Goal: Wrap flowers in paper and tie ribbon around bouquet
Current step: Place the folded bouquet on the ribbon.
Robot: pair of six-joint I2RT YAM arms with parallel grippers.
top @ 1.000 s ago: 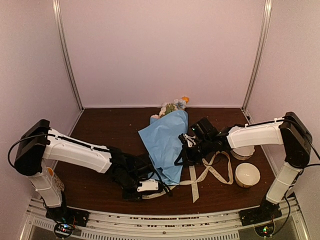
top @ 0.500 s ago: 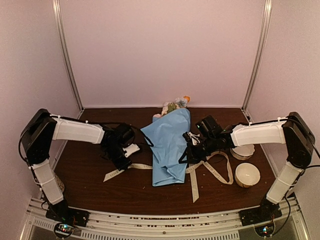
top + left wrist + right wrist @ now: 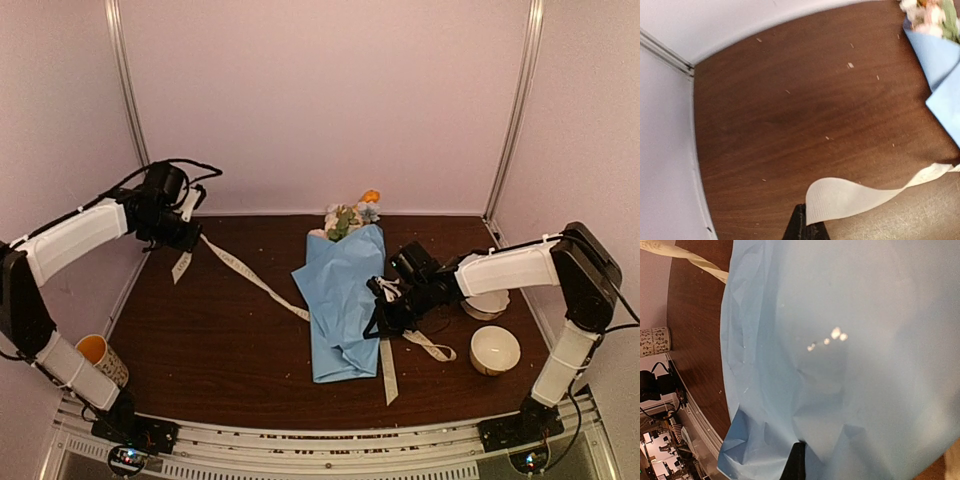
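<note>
Worktop (image 3: 230, 340): dark wood. The bouquet (image 3: 345, 300) lay at its centre, a blue paper cone with its narrow tail toward the near edge and the flowers (image 3: 350, 213) poking from the far end. The ribbon (image 3: 250, 275) slanted down from the raised left tool (image 3: 805, 231), clenched on it near the back-left corner, to the cone's left edge, and showed again on its right. The right tool (image 3: 378, 315) was closed against the cone's right edge; we could not tell what it pinched. Two white bowls (image 3: 494, 349) sat far right, a patterned cup (image 3: 103, 361) near left.
</note>
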